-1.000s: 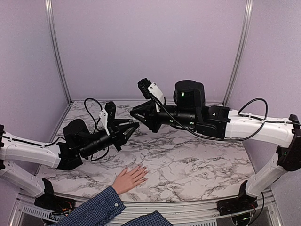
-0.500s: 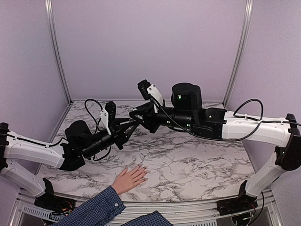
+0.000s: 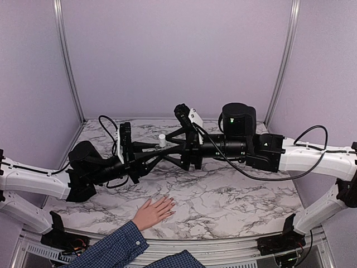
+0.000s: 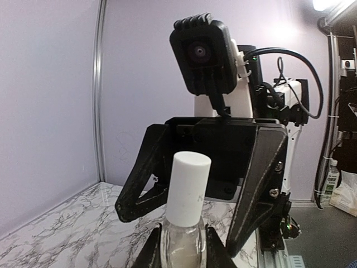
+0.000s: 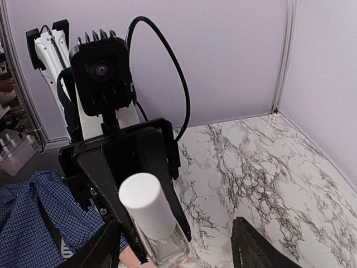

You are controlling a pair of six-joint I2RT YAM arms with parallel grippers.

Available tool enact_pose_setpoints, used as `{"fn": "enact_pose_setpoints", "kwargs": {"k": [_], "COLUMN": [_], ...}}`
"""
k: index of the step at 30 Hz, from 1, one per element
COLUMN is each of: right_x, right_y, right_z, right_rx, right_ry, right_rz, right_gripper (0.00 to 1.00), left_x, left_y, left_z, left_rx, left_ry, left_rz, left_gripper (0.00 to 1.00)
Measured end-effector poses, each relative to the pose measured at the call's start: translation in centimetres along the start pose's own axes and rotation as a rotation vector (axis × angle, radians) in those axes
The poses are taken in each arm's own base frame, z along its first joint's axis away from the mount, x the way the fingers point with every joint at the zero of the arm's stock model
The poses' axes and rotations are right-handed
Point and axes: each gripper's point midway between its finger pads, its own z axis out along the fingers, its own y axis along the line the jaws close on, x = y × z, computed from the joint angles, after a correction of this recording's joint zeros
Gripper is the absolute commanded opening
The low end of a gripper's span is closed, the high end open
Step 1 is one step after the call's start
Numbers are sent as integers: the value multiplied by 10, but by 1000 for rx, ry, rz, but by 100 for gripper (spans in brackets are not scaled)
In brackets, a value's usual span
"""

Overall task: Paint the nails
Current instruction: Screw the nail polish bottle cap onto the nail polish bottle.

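Plain lilac walls [image 3: 178, 56] close in a white marble table [image 3: 240, 190], and the two arms meet above its middle, a little toward the left edge; the left gripper [image 4: 182, 258] is pinching a small clear bottle [image 4: 181, 243] by its body, so that the white cap [image 4: 188, 187] stands up free; the right gripper [image 5: 174, 248] faces it with the jaws spread, one on each side of the cap, and I see no contact with it yet; the human hand [image 3: 153, 212] in a blue plaid sleeve [image 3: 111, 248] lies flat at the near edge of the surface, left of the middle and well apart from both tools; the nails [image 3: 170, 207] are too small here to say if any has colour; I judge that the step in hand is the opening of the bottle, since the cap is still on; the next move calls for the right jaws to close squarely on the cap and turn it, while the left grip holds the glass firm, because a loose hold would let the bottle turn together with the cap.
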Motion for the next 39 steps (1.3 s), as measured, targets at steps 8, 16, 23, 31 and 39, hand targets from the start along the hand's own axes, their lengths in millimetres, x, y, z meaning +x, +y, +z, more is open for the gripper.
{"fn": "enact_pose_setpoints", "kwargs": {"k": [8,16,23,31,39], "right_x": [-16,-22,-27,-22,-14], "right_y": [35,68,81,91,99], "right_z": [-22,-36,-41,-37,-36], "right_rx": [-172,-359,-448,-494,-516], "right_ry": [-37,-17,-5,31,56], "right_rz": [-106,-178,-202,-216,-232], "right_gripper": [61,55,50,38,18], "left_x": [-11,-17,-13,-4,-1], "left_y": [-42,-71,-83,-87,-87], "left_z": [-6,-8,-8,-9,-10], "left_rx": [239,428,517,547,551], "left_ry": [-5,12,43,74,89], "left_rz": [-3,-39,-74,-102,-110], "left_gripper": [0,0,0,0,0]}}
